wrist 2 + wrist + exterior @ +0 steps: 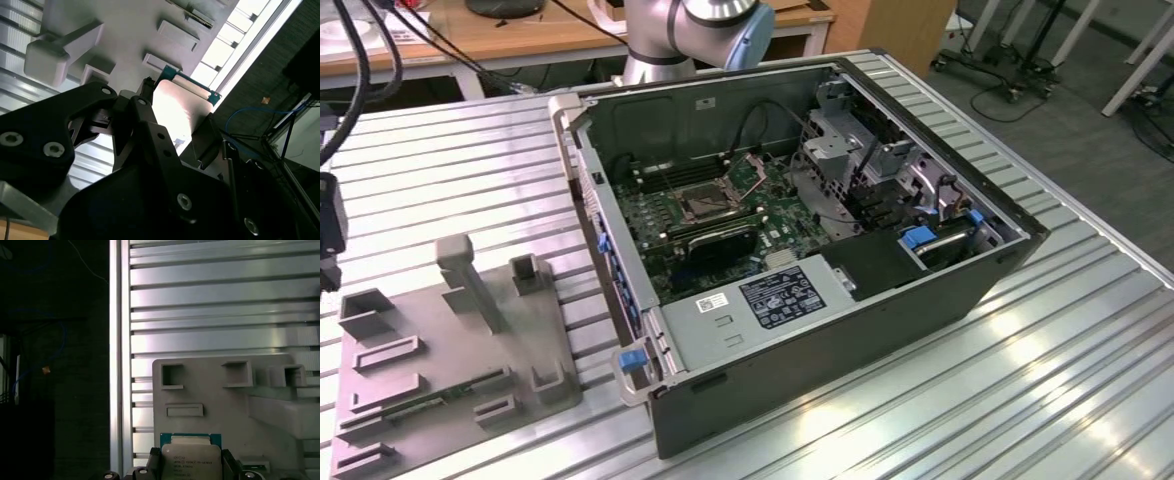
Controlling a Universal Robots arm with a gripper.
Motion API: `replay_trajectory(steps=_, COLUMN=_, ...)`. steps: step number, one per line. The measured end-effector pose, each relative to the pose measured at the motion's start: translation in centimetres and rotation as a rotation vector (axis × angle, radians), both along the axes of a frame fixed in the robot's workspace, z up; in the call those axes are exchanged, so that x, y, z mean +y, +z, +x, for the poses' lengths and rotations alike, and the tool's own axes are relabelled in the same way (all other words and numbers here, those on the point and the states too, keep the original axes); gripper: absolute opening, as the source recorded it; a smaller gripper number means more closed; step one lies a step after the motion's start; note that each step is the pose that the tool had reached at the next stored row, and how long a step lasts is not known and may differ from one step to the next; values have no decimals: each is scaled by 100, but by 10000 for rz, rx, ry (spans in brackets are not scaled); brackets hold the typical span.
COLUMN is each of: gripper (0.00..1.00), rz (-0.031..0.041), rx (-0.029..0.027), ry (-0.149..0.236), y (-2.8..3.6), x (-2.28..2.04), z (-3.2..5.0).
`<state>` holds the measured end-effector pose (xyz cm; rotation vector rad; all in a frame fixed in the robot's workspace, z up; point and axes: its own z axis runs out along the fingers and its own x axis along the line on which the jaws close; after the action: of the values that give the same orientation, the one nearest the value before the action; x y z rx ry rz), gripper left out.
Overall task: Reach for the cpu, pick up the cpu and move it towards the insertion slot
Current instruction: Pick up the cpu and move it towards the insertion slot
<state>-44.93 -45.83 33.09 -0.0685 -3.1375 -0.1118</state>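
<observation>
The cpu [192,459], a thin square chip with a pale silvery face and a green rim, sits between my gripper's [191,462] two dark fingers [154,460]. In the second wrist view the cpu [177,107] hangs above the grey plastic fixture [125,30], and the gripper [175,122] is shut on its edges. The insertion slot [699,204], a dark square socket in a silvery frame, lies on the green board inside the open computer case [854,320], far toward the exterior view's right from the fixture [440,350]. The dark tool body [328,230] shows at the exterior view's left edge.
The grey fixture carries upright posts [470,280], shallow recesses and a long green memory stick [434,402]. The case stands on a ribbed metal table [1067,380]. Drive cages and cables [854,160] crowd the case beside the socket. The table's edge [120,365] runs beside the fixture, with dark floor beyond.
</observation>
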Motion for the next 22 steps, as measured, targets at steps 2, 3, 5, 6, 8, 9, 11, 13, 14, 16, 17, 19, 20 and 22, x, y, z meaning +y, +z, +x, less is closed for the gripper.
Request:
replay_trajectory(steps=2, gripper=55, rz=0, rx=-1, ry=0, y=51, x=0, z=0)
replay_trajectory(steps=3, gripper=55, rz=0, rx=1, ry=0, y=77, x=0, z=0)
replay_trajectory(steps=5, gripper=55, rz=0, rx=0, ry=0, y=124, x=0, z=0)
replay_trajectory(steps=6, gripper=55, rz=1, rx=0, ry=0, y=147, x=1, z=0)
replay_trajectory(steps=8, gripper=55, rz=1, rx=-2, ry=0, y=205, x=1, z=0)
replay_trajectory(steps=9, gripper=55, rz=0, rx=-2, ry=0, y=205, x=1, z=0)
replay_trajectory(steps=11, gripper=55, rz=-4, rx=0, ry=0, y=206, x=1, z=0)
replay_trajectory(steps=13, gripper=55, rz=-6, rx=0, ry=0, y=206, x=0, z=0)
replay_trajectory(steps=14, gripper=55, rz=-6, rx=0, ry=0, y=206, x=0, z=0)
replay_trajectory(steps=16, gripper=55, rz=-6, rx=0, ry=0, y=206, x=1, z=0)
replay_trajectory(steps=17, gripper=55, rz=-7, rx=0, ry=0, y=206, x=1, z=0)
replay_trajectory(steps=19, gripper=55, rz=-7, rx=0, ry=0, y=206, x=1, z=0)
replay_trajectory(steps=20, gripper=55, rz=-7, rx=0, ry=0, y=206, x=1, z=1)
replay_trajectory(steps=22, gripper=55, rz=-8, rx=1, ry=-1, y=207, x=2, z=7)
